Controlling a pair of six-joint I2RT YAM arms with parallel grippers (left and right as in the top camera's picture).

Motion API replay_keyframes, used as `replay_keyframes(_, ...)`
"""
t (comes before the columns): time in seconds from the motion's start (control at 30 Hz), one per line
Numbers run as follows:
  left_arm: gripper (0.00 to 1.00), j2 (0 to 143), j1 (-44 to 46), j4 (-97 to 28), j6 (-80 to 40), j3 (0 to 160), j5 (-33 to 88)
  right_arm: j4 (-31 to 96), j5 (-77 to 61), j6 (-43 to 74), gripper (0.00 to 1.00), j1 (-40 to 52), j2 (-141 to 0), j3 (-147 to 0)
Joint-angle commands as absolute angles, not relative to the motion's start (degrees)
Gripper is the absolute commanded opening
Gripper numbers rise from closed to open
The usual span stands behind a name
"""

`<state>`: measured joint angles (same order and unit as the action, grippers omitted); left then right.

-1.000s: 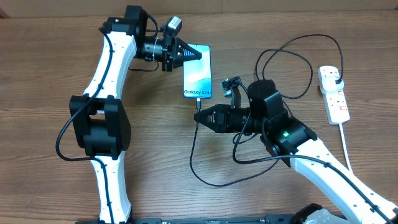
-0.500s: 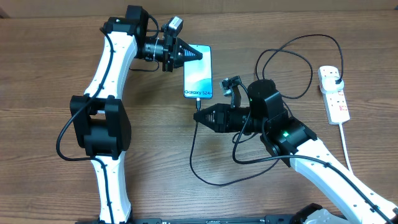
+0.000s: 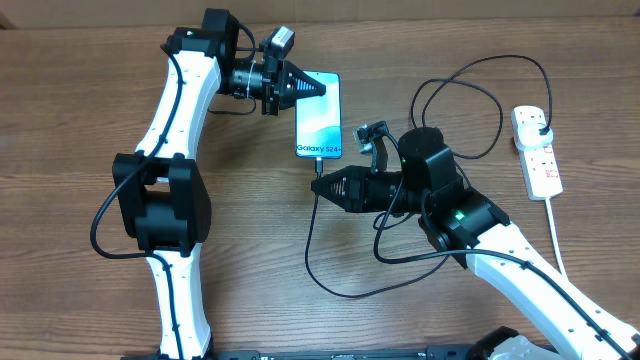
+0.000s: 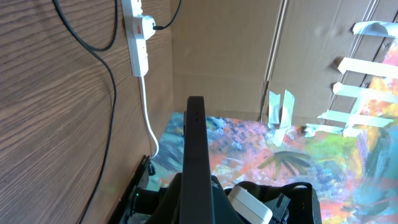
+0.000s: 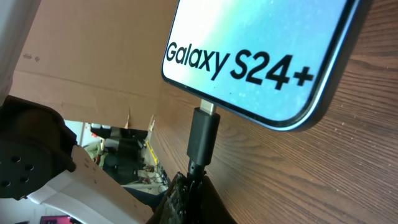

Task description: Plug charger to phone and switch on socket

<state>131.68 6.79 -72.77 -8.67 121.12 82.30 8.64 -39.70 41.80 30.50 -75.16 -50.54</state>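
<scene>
Obs., overhead: wooden table, both arms reaching inward.

Phone: the slim rectangular smartphone with a light blue lit screen, the phone, is held by the left gripper above the table's centre, toward the far side. Its long axis runs near to far. Black text "Galaxy S24+" is at its near end.

Charger: the long thin black cable, the charger, has its small black connector at the port on the phone's near edge. From there the cable drops toward the near side, loops right under the right arm, coils on the far right and ends at a white plug. The plug sits in the far outlet of the white oblong power strip at the right edge of the table. The strip bears red switch marks, but I cannot tell the switch position. Its thick white cord trails toward the near side.

Right gripper: jaws pinched narrow on the charger just behind the connector, as the wrist view shows.

Left gripper: fingers pressed together into a single blade with the phone between them. The tip is over the phone's far end, and holds it. Its wrist view also shows the power strip and white cord.
</scene>
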Motion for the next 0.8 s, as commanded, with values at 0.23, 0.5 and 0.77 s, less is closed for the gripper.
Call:
replay_keyframes(0.23, 0.04, 128.9, 7.3, -72.8, -7.7, 122.0, 85.6, 8.2, -39.0, 42.0, 0.04, 29.5, -75.0, -50.3)
replay_keyframes(0.5, 0.04, 128.9, 7.7, -72.8, -7.7, 122.0, 85.6, 8.2, -38.8, 42.0, 0.04, 29.5, -75.0, -50.3)
replay_keyframes(0.77, 0.04, 128.9, 7.7, -72.8, -5.8, 122.0, 85.2, 8.2, -38.2, 42.0, 0.04, 29.5, -75.0, -50.3)
